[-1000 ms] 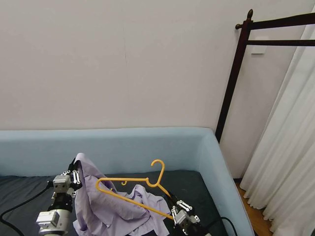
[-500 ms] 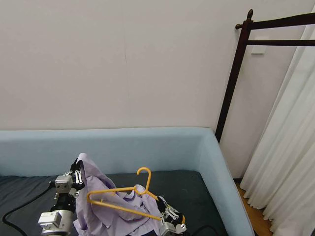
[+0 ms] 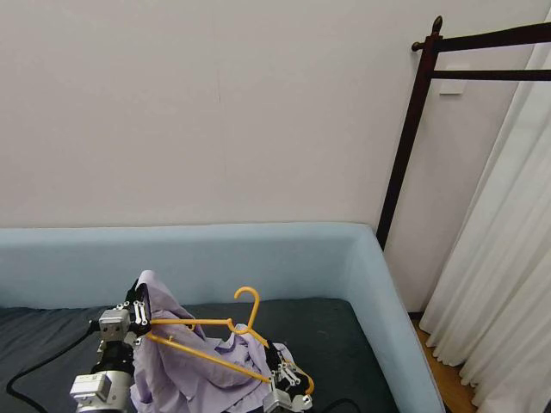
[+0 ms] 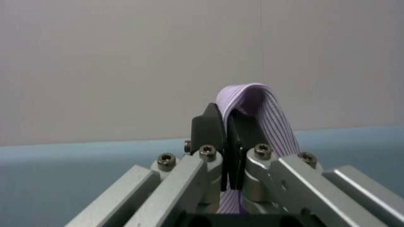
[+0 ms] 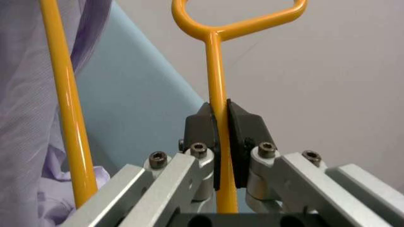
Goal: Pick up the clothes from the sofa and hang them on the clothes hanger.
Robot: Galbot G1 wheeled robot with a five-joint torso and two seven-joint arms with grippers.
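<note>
Two pinches: L gripper (image 4: 225,124) w/ shirt (image 4: 260,103) edge, R gripper (image 5: 221,118) w/ hanger (image 5: 213,61).

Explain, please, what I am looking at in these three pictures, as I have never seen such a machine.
It is a wheeled robot with two arms. The wide picture comes from its head; the other two from wrist cameras. Above a light blue sofa, the left gripper is shut on a purple shirt, and the right gripper on an orange hanger. A dark wooden rack stands to the right.
</note>
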